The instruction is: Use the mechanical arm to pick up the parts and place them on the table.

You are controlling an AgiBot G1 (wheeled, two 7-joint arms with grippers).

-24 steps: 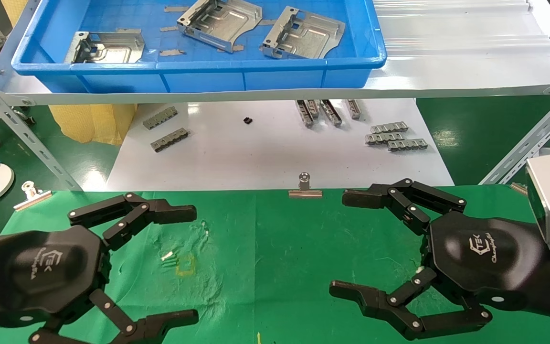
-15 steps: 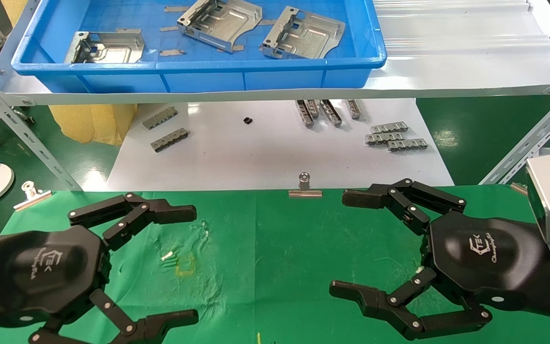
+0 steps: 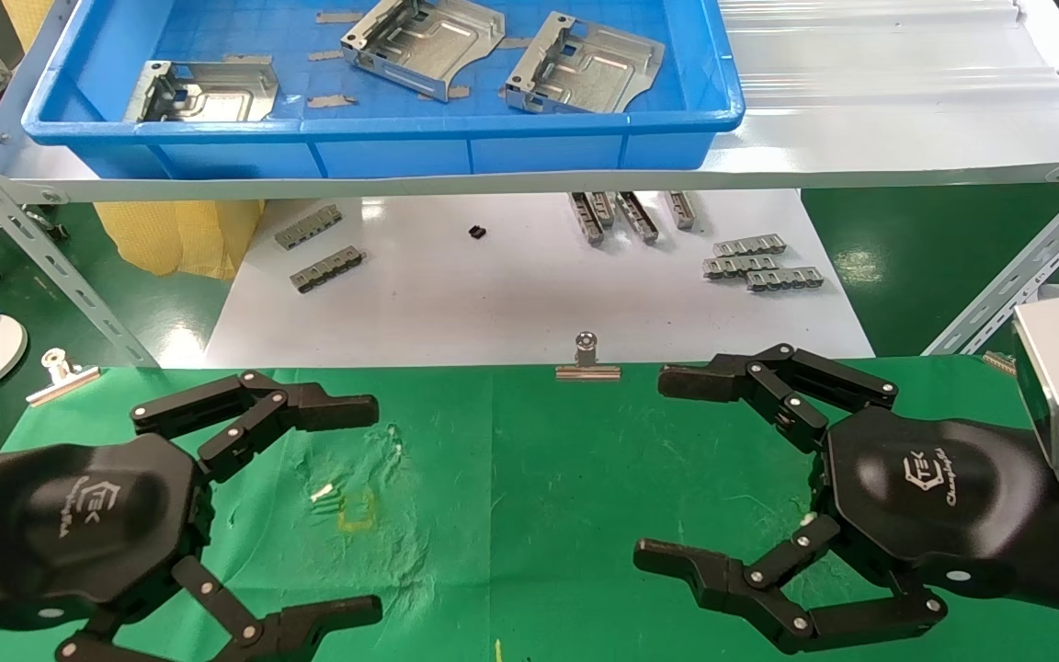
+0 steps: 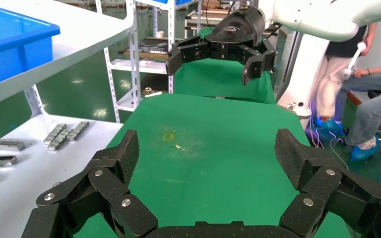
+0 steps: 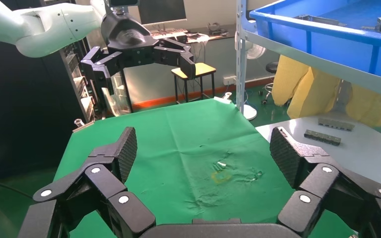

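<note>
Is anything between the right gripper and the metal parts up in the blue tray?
Yes: the blue tray's front wall and the shelf edge under it lie between the open right gripper and the parts.

Bright, even overhead light. Glare on white sheet [image 3: 529,294] and floor [image 3: 860,262]; metal parts [image 3: 585,64] gleam. Shadows soft, faint. Head view sharp; wrist views bend slightly toward edges.

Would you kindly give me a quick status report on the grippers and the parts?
Left gripper and right gripper open, empty, over the green table. Three metal parts in the blue tray, untouched. Tray's front wall and shelf edge in the way.
</note>
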